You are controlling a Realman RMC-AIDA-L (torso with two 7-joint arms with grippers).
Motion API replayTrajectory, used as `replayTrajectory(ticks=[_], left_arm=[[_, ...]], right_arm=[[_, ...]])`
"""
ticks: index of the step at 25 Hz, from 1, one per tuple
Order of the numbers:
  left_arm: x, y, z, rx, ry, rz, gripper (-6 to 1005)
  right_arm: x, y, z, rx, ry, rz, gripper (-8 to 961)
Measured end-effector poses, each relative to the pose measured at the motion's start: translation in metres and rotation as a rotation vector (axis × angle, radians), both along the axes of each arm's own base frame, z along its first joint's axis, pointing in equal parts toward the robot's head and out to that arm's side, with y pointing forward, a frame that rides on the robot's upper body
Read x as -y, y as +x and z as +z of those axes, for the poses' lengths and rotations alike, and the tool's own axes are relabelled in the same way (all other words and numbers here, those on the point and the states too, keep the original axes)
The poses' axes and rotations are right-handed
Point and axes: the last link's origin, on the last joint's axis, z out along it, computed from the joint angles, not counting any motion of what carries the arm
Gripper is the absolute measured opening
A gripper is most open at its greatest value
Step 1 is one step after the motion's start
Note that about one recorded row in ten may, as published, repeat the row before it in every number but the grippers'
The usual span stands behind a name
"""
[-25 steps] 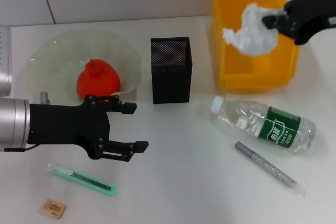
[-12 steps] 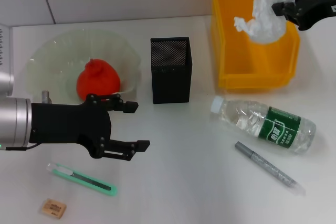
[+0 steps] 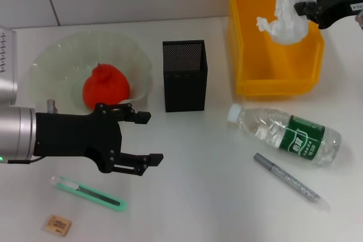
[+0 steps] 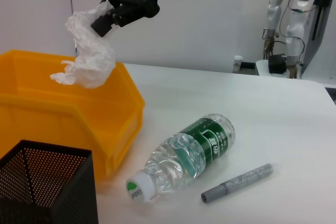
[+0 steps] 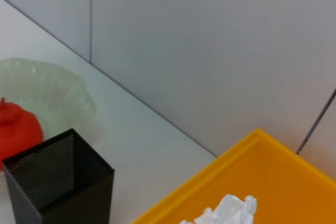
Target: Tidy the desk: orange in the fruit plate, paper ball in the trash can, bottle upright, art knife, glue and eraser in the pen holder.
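Observation:
My right gripper (image 3: 300,12) is shut on the white paper ball (image 3: 285,18) and holds it in the air over the yellow trash can (image 3: 272,83); the left wrist view shows the paper ball (image 4: 89,51) hanging from that gripper (image 4: 103,23). The orange (image 3: 106,86) sits in the pale green fruit plate (image 3: 51,63). My left gripper (image 3: 146,138) hovers open just in front of the plate. The clear bottle (image 3: 286,134) lies on its side. A grey glue stick (image 3: 290,181), the green art knife (image 3: 88,194) and the tan eraser (image 3: 59,225) lie on the desk.
The black mesh pen holder (image 3: 185,75) stands between the plate and the trash can. A wall runs close behind the desk. The bottle (image 4: 184,156) and glue stick (image 4: 239,182) lie in front of the trash can (image 4: 79,114).
My right gripper carried the paper ball down and toward the back right, over the trash can's far side. The left gripper stayed still.

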Motion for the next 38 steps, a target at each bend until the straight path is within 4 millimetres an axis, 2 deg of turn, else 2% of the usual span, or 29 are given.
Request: replayTrajectory(ticks=[10,19,25,30,33,38], left_arm=[[0.0,-0.001,-0.003,-0.008,-0.001,0.002,809],[0.0,-0.001,-0.003,-0.01,-0.003,0.001,806],[0.0,-0.001,-0.003,-0.01,-0.003,0.001,804],[-0.001,-0.002,-0.004,-0.012,0.002,0.003,803],[-0.001,-0.002,-0.004,-0.012,0.002,0.003,802],[-0.001,-0.002,-0.004,-0.012,0.003,0.004,801]], right_arm=[[-0.007,0.01,-0.003,-0.011,0.013,-0.031,15],[-0.005,0.01,-0.002,-0.035,0.079,-0.033,17],[-0.001,0.007,-0.001,-0.053,0.094,-0.021,209],[0.008,0.0,0.004,-0.115,0.103,0.034,425],[0.013,-0.003,0.007,-0.141,0.108,0.069,651],[0.03,-0.007,0.016,-0.226,0.078,0.17,674]])
